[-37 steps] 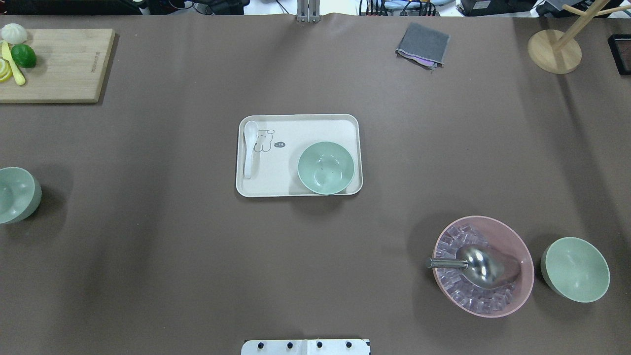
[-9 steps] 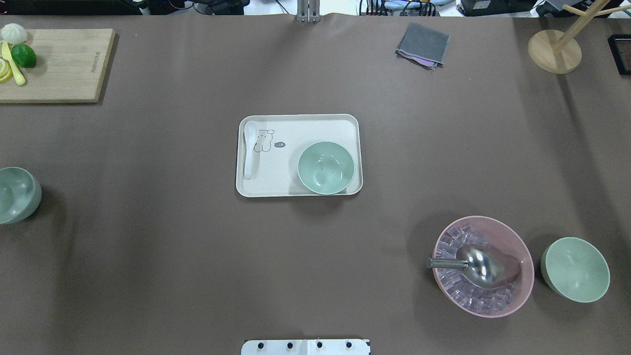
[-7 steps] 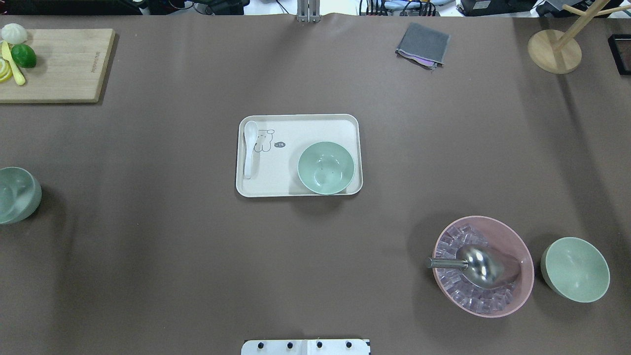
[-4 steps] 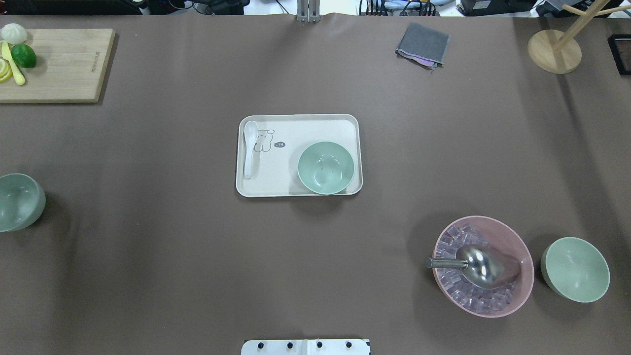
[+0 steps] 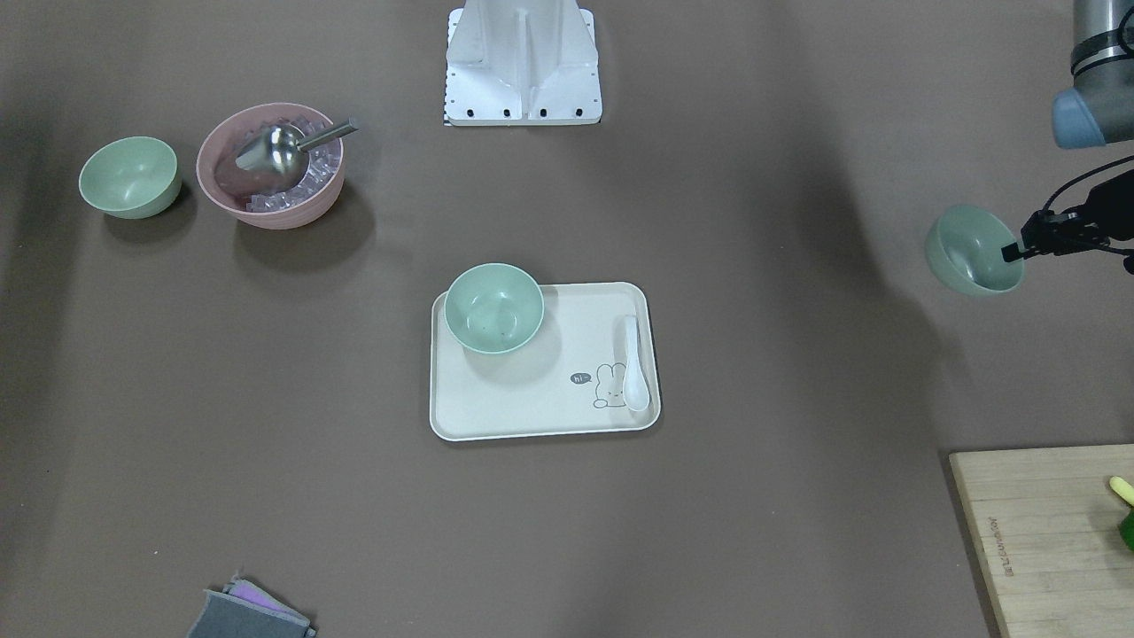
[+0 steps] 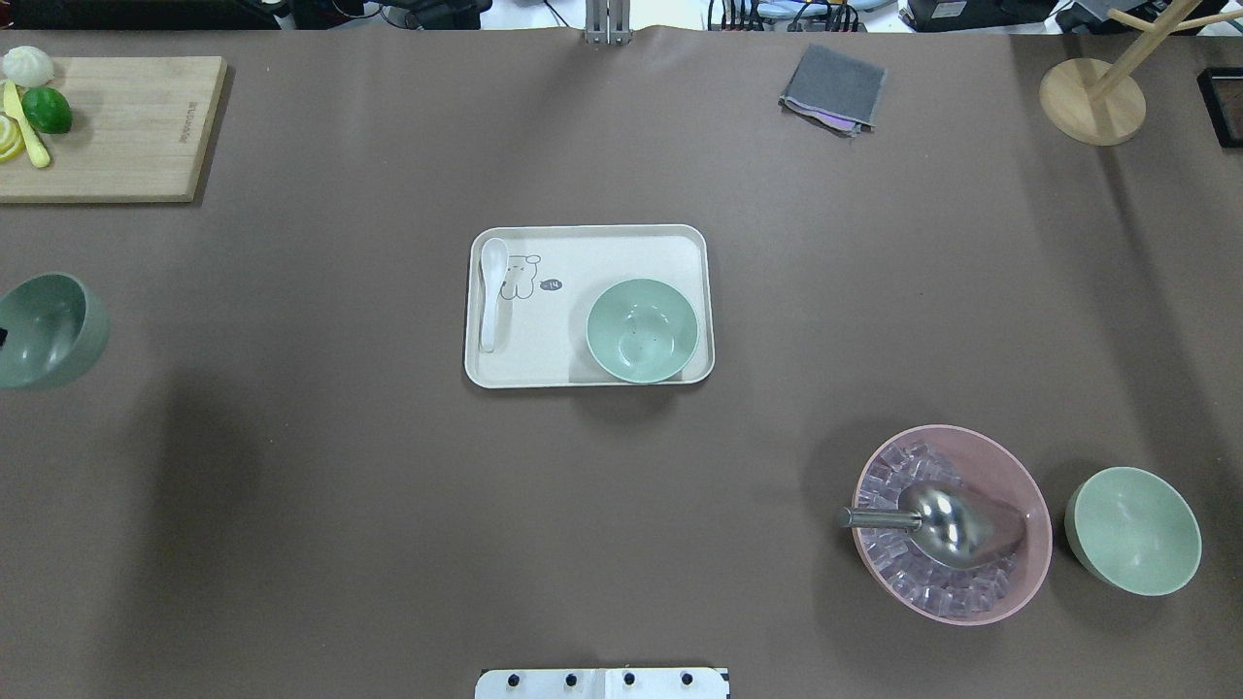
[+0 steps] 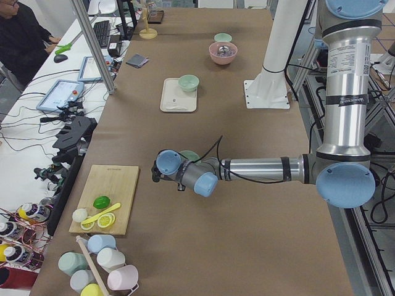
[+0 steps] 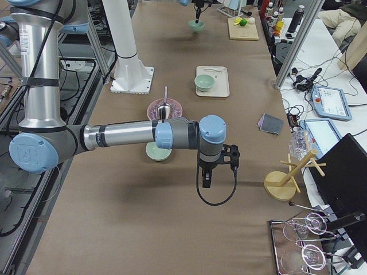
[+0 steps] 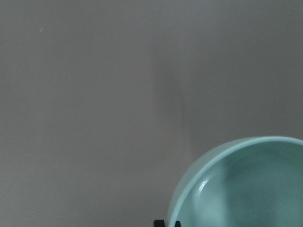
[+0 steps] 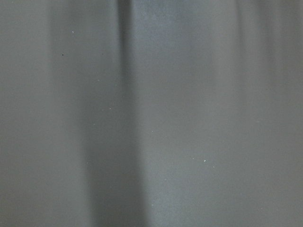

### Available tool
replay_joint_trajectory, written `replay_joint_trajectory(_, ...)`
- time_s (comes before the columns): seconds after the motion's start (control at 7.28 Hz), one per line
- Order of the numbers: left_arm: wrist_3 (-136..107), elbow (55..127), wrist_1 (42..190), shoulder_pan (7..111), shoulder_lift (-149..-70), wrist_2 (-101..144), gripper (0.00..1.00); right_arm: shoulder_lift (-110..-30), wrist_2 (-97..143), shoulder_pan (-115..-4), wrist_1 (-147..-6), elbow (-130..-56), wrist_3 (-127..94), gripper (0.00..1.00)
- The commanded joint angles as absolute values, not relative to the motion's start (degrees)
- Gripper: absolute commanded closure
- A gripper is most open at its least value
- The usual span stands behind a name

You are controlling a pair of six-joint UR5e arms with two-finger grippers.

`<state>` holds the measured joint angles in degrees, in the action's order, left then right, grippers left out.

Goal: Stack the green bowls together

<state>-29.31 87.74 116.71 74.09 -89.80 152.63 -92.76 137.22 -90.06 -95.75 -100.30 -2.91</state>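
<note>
Three pale green bowls show. One (image 6: 642,330) stands on the cream tray (image 6: 621,254) at mid-table. One (image 6: 1133,530) stands to the right of the pink bowl. The third (image 6: 47,330) is at the far left edge, lifted off the table and tilted. My left gripper (image 5: 1011,252) is shut on its rim in the front-facing view, and the bowl's rim fills the lower right of the left wrist view (image 9: 246,189). My right gripper (image 8: 206,181) shows only in the exterior right view, hanging over bare table near the wooden stand; it is open.
A pink bowl (image 6: 1010,466) with ice and a metal scoop (image 6: 937,519) sits front right. A white spoon (image 6: 492,291) lies on the tray. A cutting board (image 6: 117,126) with fruit is back left, a grey cloth (image 6: 833,87) and a wooden stand (image 6: 1092,100) back right.
The green bowl at the far left has risen off the table, tilted, and moved farther from the robot and slightly inward. The other two bowls have not moved.
</note>
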Motion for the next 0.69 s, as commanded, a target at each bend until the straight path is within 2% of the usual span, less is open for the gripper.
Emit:
replay_joint_trajectory(0.0,-49.5,94.4,114.1,73.5,-97.8,154.2,1.0,-94.7,139.3,-87.8,-95.4,-100.4,-3.0,0.0)
replay_joint_trajectory(0.27,-67.3,97.9,114.2,65.8,-105.4,150.8,1.0,-98.2,139.1,-84.1,-92.9,-101.7,-3.1,0.0)
replay_joint_trajectory(0.55,-79.0,99.4,114.2,56.6,-111.6,143.5,1.0,-103.5,139.2,-80.7,-82.0,-102.4,-10.5,0.0)
